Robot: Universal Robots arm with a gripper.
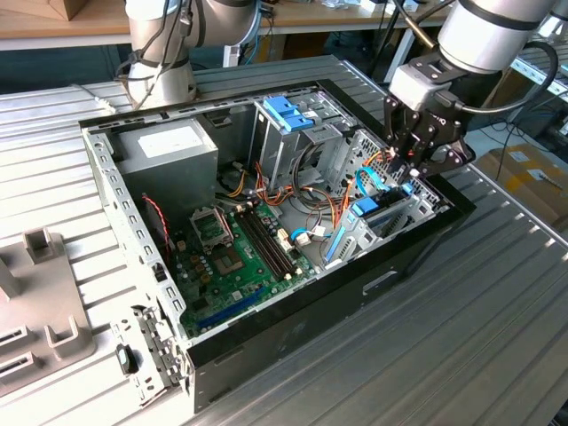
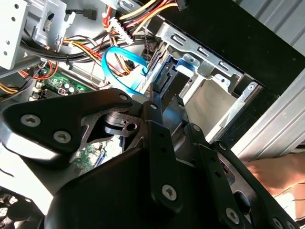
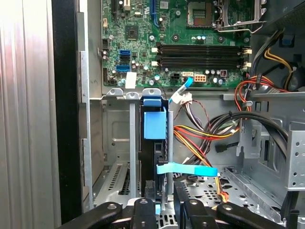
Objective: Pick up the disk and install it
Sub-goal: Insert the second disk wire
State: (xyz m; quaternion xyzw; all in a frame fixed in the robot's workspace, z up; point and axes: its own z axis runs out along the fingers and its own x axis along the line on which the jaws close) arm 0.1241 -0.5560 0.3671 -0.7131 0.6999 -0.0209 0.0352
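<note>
Right up close, the tool sits at the end of the disk, though I can't tell if it's pinching it or spread clear of it. The disk is standing on edge in the drive bay at the case's corner, so I'd call this the install step, nearly seated. I reckon the next move wants a straight push along the rails, dodging the blue cable. The motherboard is beyond.
</note>
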